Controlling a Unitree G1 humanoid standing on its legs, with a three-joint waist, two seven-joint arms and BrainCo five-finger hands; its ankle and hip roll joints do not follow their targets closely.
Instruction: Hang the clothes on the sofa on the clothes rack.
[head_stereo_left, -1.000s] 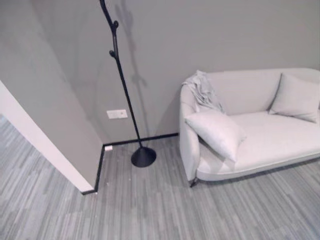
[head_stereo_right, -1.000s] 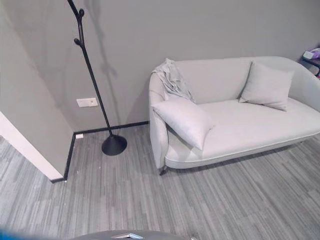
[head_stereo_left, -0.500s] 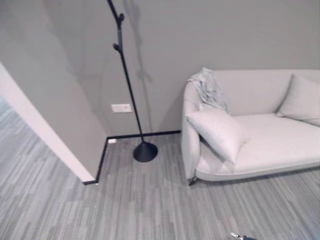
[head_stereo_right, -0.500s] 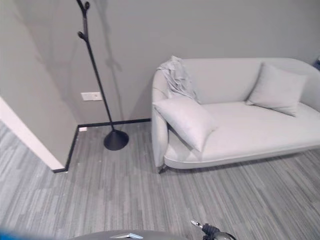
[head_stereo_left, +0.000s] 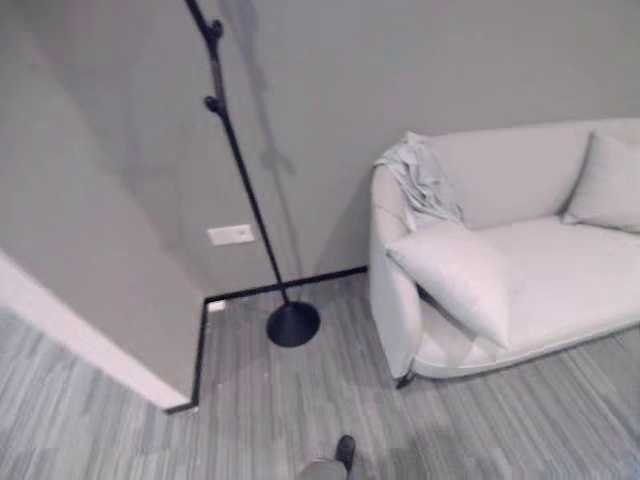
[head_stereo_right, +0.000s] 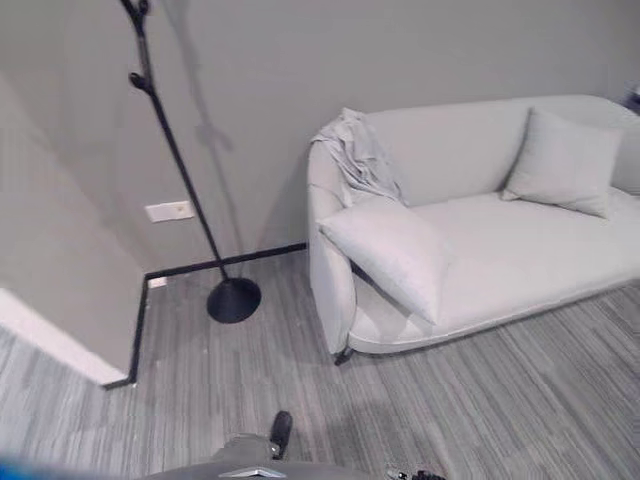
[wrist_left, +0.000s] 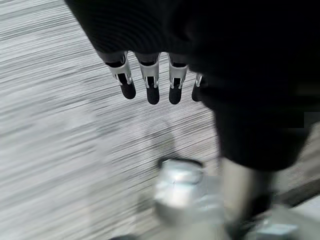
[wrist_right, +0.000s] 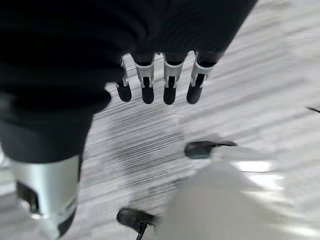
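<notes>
Pale grey sofa (head_stereo_right: 520, 250) fills the right half of the head view, rounded arm, smooth upholstery, short dark feet. The clothes (head_stereo_right: 362, 158), a crumpled light-grey garment, hang over the top of the sofa's left arm and backrest corner, upper centre of the frame, soft folds trailing down toward the seat. Just below them a plump square cushion (head_stereo_right: 392, 252) leans against the arm; a second cushion (head_stereo_right: 563, 160) stands against the backrest at upper right.

Clothes rack (head_stereo_right: 176, 170) at upper left: thin black pole, tilted in the frame, small knobbed pegs near the top, round flat black base (head_stereo_right: 234, 299) on the floor next to the wall. Open strip of floor (head_stereo_right: 260, 390) between rack base and sofa arm. White wall socket (head_stereo_right: 168, 211) left of the pole; black skirting along the grey wall. A wall corner juts in at lower left. Floor is grey striped carpet.

Left robot hand (wrist_left: 150, 82) hangs over the carpet, fingers straight down, relaxed, holding nothing. Right robot hand (wrist_right: 162, 82) the same: fingers extended, released, over striped floor.
</notes>
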